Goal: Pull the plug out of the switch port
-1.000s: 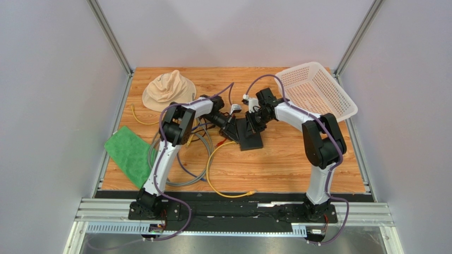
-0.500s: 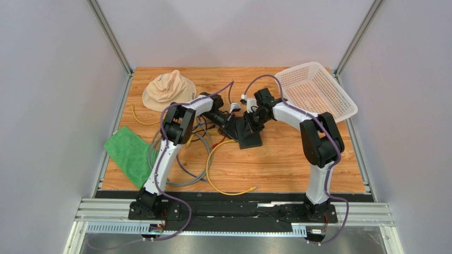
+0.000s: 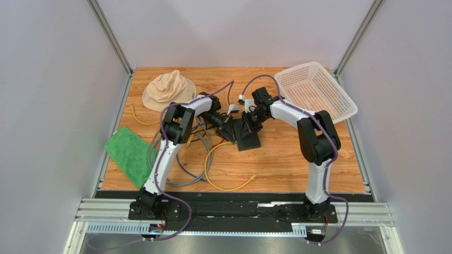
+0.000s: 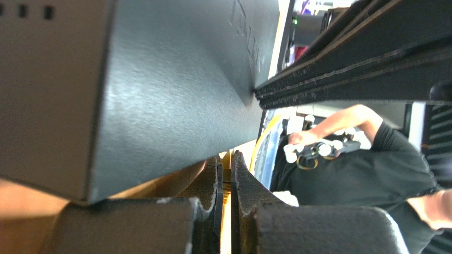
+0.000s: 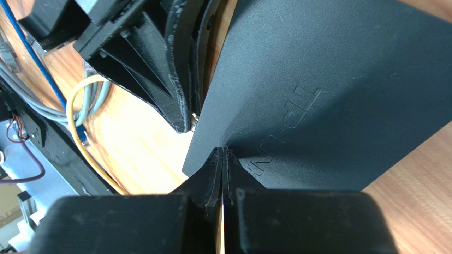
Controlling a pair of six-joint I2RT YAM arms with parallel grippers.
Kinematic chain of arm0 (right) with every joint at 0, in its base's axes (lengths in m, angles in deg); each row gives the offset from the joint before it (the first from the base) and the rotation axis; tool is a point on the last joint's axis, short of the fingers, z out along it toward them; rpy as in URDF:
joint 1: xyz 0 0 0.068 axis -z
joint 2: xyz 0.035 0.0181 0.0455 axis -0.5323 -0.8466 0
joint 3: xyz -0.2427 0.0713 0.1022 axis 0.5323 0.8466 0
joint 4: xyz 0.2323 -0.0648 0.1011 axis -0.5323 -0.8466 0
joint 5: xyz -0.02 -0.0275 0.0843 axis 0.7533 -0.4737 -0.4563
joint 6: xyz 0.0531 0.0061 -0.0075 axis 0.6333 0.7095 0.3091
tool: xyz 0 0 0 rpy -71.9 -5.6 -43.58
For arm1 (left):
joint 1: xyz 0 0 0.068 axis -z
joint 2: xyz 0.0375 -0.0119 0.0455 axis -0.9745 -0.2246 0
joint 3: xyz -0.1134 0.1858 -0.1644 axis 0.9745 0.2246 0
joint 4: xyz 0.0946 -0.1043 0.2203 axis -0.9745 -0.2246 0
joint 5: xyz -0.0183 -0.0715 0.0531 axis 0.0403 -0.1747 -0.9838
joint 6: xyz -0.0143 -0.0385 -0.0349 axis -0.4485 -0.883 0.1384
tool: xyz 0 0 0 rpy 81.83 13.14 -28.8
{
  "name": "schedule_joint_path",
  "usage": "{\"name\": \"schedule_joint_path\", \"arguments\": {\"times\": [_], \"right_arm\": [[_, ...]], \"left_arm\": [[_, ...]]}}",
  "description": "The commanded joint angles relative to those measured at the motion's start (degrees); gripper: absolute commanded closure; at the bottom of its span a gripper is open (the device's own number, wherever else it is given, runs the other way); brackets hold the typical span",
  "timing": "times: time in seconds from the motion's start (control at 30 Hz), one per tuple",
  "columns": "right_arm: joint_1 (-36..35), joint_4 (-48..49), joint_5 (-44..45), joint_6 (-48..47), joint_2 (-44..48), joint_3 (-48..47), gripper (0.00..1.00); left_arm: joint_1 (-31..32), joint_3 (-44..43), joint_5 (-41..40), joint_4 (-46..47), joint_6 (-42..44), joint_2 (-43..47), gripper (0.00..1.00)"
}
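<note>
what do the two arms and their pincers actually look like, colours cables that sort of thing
Both the left arm and the right arm have white links between chunky black joint housings, on black bases. A purple cable runs loosely along each. The left pincer and right pincer are matte black, each with two wedge-shaped fingers of rough finish. No markings show on them.

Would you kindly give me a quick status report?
Left tool shut at switch edge; right tool shut, on its top. Yellow cable's plug visible. Yellow cable loops alongside.
</note>
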Motion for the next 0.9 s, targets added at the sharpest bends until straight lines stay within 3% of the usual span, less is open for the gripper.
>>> {"name": "schedule_joint_path", "arguments": {"times": [0.0,0.2,0.37,0.47,0.67,0.87], "right_arm": [[0.1,-2.0,7.8,-2.3,-3.8,1.5,1.0],[0.1,-1.6,7.7,-1.6,-4.8,0.9,1.0],[0.1,-1.4,7.9,-1.8,-2.5,1.1,1.0],[0.3,0.2,7.9,-2.9,1.2,2.2,1.0],[5.6,0.5,5.3,-5.9,7.8,-3.4,1.0],[11.5,0.0,7.9,-4.4,10.1,-11.4,0.97]], "left_arm": [[-0.6,-1.9,-5.0,-16.9,10.4,3.0,1.0],[-6.8,-13.4,-11.0,-12.9,2.7,3.2,1.0],[-8.8,-24.8,-18.0,-19.3,8.7,2.7,1.0],[-11.2,-31.2,-20.8,-18.6,9.2,4.8,1.0],[-16.8,-24.6,-36.0,-4.2,11.1,19.0,1.0],[-19.5,-23.3,-49.2,-3.4,18.9,26.4,1.0]]}}
